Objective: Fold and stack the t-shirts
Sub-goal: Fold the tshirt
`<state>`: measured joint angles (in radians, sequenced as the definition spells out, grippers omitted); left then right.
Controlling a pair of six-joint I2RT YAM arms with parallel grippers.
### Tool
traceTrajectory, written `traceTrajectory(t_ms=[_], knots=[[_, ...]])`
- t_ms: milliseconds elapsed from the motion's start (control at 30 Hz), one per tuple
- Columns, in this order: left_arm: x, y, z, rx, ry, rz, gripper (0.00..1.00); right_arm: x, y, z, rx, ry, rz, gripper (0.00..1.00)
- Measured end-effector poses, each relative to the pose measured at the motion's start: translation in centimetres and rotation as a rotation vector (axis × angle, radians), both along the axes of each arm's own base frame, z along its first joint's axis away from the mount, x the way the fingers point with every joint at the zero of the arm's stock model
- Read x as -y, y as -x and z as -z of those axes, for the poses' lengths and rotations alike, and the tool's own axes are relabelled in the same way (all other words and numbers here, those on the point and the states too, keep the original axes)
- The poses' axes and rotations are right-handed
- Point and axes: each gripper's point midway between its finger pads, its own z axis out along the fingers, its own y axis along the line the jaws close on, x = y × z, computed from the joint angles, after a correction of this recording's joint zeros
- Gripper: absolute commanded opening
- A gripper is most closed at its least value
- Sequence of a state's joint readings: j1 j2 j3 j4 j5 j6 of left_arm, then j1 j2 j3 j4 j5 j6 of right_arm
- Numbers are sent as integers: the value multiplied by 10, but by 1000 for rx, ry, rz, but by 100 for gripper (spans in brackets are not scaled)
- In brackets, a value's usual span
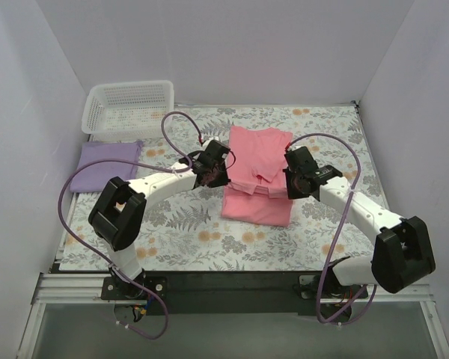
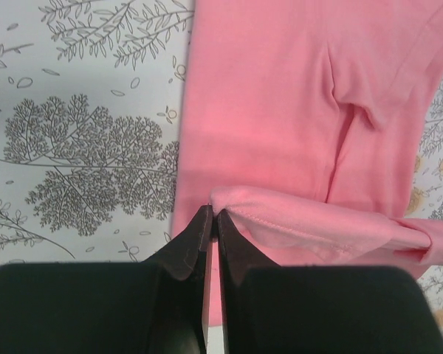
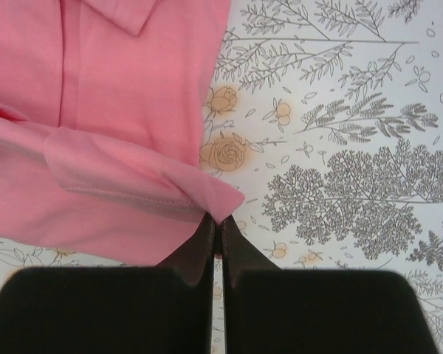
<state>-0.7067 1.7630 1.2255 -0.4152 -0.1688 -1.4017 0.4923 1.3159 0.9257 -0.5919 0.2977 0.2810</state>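
Note:
The salmon-pink t-shirt (image 1: 258, 168) lies partly folded in the middle of the table, its lower part doubled back. My left gripper (image 1: 212, 173) is shut on the shirt's left folded corner (image 2: 229, 200). My right gripper (image 1: 296, 179) is shut on the shirt's right folded corner (image 3: 225, 200). The hemmed edge runs between the two grippers, lifted over the shirt (image 2: 280, 103) (image 3: 118, 110). The lavender-purple t-shirt (image 1: 105, 164) lies folded flat at the far left of the table, apart from both grippers.
A white lattice basket (image 1: 129, 108) stands at the back left, behind the purple shirt. The floral tablecloth (image 1: 194, 232) covers the table. White walls close in the left, back and right sides. Purple cables loop over both arms.

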Motion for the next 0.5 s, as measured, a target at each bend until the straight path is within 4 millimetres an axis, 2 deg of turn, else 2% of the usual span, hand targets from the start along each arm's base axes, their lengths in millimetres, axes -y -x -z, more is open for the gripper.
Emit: traceTrajectory(t_ms=[133,300,500], knots=[[-1,-13,4,13,-1,-15,0,-1,-15,4,7,-7,-10,1],[-5,-20,10,15,-10,-23,0,-2,-30,9,9,-15,-16,1],[-1,-35,5,47,-5,-29,0,1,-43,18,-3,-22,-9,1]])
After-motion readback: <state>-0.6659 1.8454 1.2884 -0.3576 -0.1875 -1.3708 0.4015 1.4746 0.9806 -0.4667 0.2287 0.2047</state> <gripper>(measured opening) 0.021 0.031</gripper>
